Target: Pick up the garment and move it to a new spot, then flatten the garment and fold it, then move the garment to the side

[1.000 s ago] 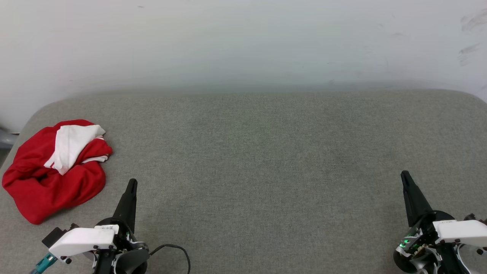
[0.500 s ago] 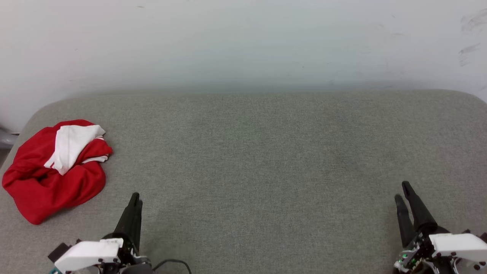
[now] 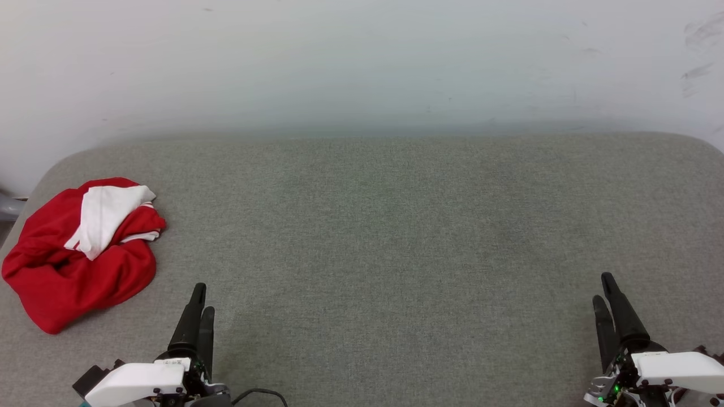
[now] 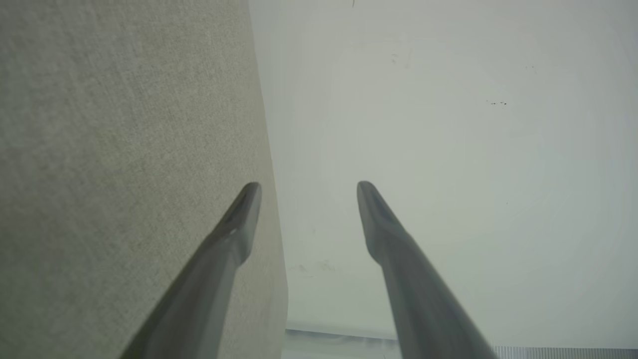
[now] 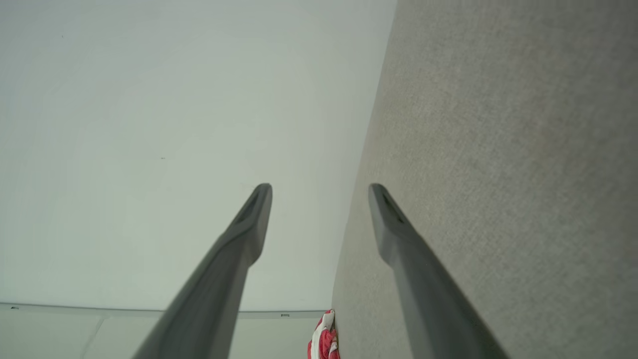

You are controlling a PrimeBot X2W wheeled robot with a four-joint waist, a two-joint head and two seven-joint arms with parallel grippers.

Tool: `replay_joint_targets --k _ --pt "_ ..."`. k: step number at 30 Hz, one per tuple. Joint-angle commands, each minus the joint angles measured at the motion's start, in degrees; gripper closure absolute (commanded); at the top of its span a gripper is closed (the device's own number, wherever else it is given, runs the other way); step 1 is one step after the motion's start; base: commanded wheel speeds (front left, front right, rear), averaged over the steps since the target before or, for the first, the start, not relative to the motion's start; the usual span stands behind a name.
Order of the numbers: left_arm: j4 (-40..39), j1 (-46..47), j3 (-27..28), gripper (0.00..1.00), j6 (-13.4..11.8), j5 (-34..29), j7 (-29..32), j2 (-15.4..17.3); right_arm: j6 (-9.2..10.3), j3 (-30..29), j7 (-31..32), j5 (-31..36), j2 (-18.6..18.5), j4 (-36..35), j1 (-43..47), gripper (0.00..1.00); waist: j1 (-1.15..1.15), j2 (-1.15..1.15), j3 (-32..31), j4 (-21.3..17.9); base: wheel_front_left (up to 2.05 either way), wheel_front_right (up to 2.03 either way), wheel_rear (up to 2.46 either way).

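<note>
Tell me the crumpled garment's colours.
The garment is mostly red with white on top; head view shows it best.

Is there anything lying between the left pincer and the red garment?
Nothing visible. The left pincer is open and apart from the garment, which lies crumpled ahead and to its left. Only the bare grey surface is between them.

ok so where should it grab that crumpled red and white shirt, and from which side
Probably the thick red fold on the near right edge of the crumpled red jersey shirt with white sleeve, pinched from above by the open left hand. The shirt lies bunched at the left end of the grey fabric surface, so a raised ridge offers more cloth than the loose sleeve.
</note>
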State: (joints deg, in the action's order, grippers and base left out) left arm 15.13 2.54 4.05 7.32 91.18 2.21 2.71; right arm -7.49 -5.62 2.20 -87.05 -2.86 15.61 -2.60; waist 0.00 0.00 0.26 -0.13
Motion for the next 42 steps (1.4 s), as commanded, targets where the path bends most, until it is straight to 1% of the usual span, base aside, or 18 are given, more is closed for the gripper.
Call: replay_joint_targets --k 1,6,7,12,13,14,18,20,21,26,30,34,40,42 --pt "-1.18 0.23 -0.16 0.00 0.04 -0.60 -0.67 0.09 0.00 -0.25 -0.61 1.82 -0.04 -1.23 -0.69 0.00 0.00 0.00 0.00 -0.01 0.00 0.00 0.00" --pt "-1.26 -0.11 0.80 0.00 0.05 -4.28 -1.90 0.10 0.00 -0.71 -1.85 6.82 -0.04 -1.69 -0.68 0.00 0.00 0.00 0.00 -0.06 0.00 0.00 0.00" --pt "-1.26 -0.11 0.80 0.00 0.05 -4.28 -1.90 0.10 0.00 -0.71 -1.85 6.82 -0.04 -1.69 -0.68 0.00 0.00 0.00 0.00 -0.06 0.00 0.00 0.00" --pt "-2.07 -0.22 2.45 0.00 0.07 -8.37 -3.28 0.11 0.00 -1.25 -3.24 15.30 -0.04 -2.69 -0.97 0.00 0.00 0.00 0.01 -0.13 0.00 0.00 0.00" --pt "-2.07 -0.22 2.45 0.00 0.07 -8.37 -3.28 0.11 0.00 -1.25 -3.24 15.30 -0.04 -2.69 -0.97 0.00 0.00 0.00 0.01 -0.13 0.00 0.00 0.00" --pt "-2.72 -0.35 3.00 0.00 0.07 -10.30 -3.72 0.11 0.00 -1.35 -3.70 18.08 -0.04 -3.50 -1.20 0.00 0.00 0.00 0.02 -0.15 0.00 0.00 0.00" --pt "-3.25 -0.46 4.63 0.00 0.08 -13.18 -4.60 0.12 0.00 -0.74 -4.55 24.53 -0.04 -5.18 -1.37 0.00 0.00 0.00 -0.02 -0.16 0.00 0.00 0.00" --pt "-4.24 -0.40 5.05 0.00 0.09 -15.10 -5.01 0.13 0.00 -0.51 -5.00 28.13 -0.04 -6.10 -1.41 0.00 0.00 0.00 -0.03 -0.15 0.00 0.00 0.00" --pt "-4.24 -0.40 5.05 0.00 0.09 -15.10 -5.01 0.13 0.00 -0.51 -5.00 28.13 -0.04 -6.10 -1.41 0.00 0.00 0.00 -0.03 -0.15 0.00 0.00 0.00" --pt "-6.71 -0.70 5.44 0.00 0.10 -18.90 -6.03 0.14 0.00 0.30 -6.00 36.34 -0.04 -8.69 -1.41 0.00 0.00 0.00 -0.01 -0.08 0.00 0.00 0.00" --pt "-9.14 -1.02 5.39 0.00 0.11 -23.67 -6.78 0.14 0.00 1.27 -6.75 43.12 -0.04 -10.74 -1.24 0.00 0.00 0.00 0.06 -0.05 0.00 0.00 0.00" --pt "-11.58 -1.44 4.20 0.00 0.12 -29.57 -7.55 0.14 0.00 1.97 -7.49 49.80 -0.04 -12.42 -1.05 0.00 0.00 0.00 0.17 -0.03 0.00 0.00 0.00" --pt "-14.75 -1.94 1.83 0.00 -0.11 -39.73 -8.59 0.14 0.00 2.82 -8.56 57.58 -0.04 -14.32 -1.01 0.00 0.00 0.00 0.38 -0.10 0.00 0.00 0.00" --pt "-15.60 -2.11 0.57 0.00 -0.55 -43.02 -8.92 0.15 0.00 3.06 -8.92 59.82 -0.04 -14.82 -1.06 0.00 0.00 0.00 0.47 -0.13 0.00 0.00 0.00"
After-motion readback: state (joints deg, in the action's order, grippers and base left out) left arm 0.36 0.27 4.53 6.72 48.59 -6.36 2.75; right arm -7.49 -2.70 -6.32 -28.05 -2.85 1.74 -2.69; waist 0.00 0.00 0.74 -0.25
